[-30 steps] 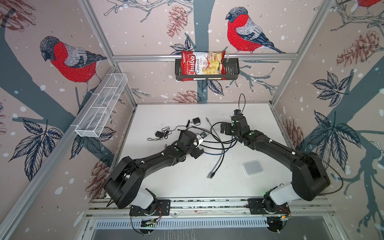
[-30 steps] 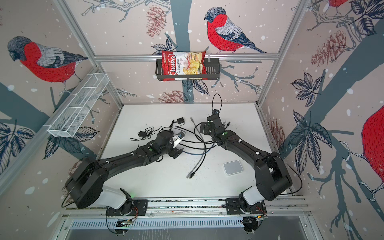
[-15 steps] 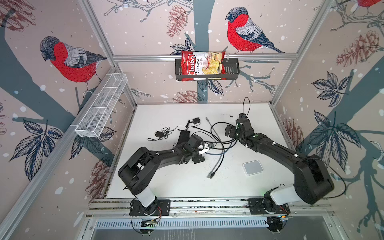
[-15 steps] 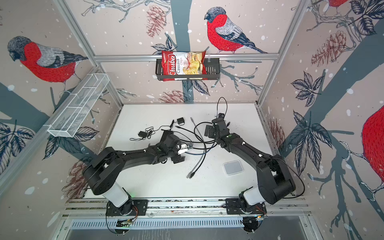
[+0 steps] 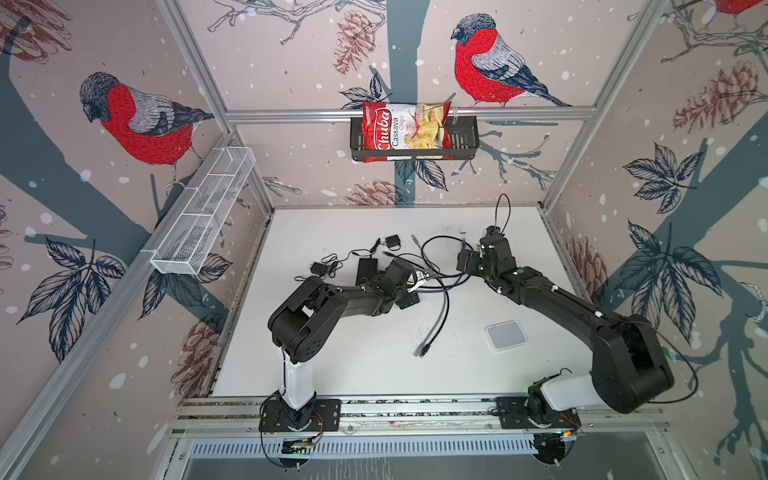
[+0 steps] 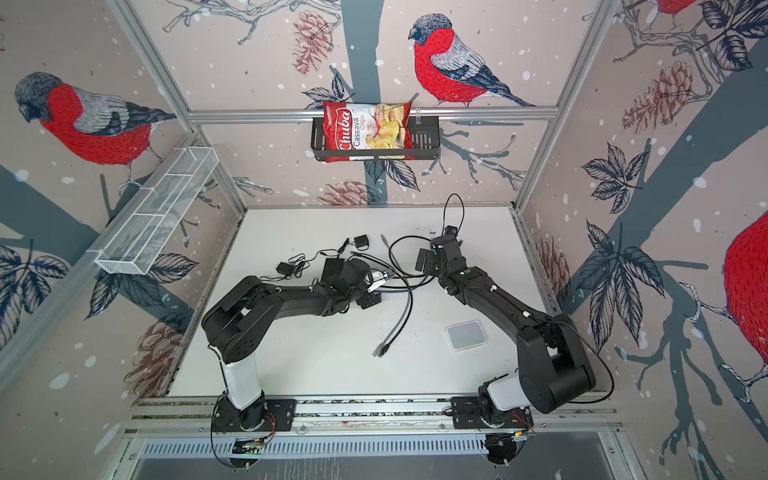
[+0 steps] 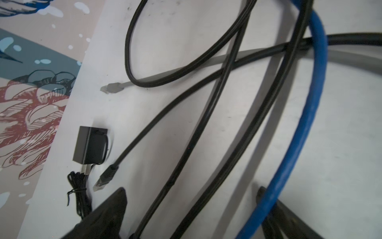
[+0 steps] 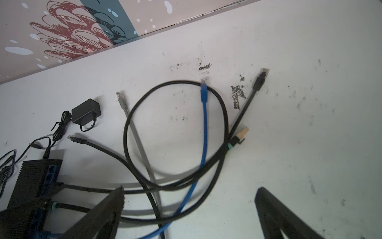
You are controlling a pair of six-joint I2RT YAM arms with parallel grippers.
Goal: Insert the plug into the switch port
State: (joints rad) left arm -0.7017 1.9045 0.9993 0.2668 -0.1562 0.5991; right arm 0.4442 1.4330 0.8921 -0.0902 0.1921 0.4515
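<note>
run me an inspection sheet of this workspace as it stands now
surface: white table, black scuff marks
job's things: black switch, some leads appear plugged in; blue plug, grey plug and black plug lie free
clutter: power adapter, white box
grippers: left gripper and right gripper both open, clamping nothing
cables: blue cable, grey cable and black cables cross in a tangle
surroundings: chip bag in black basket; white wire basket; bird-print walls
</note>
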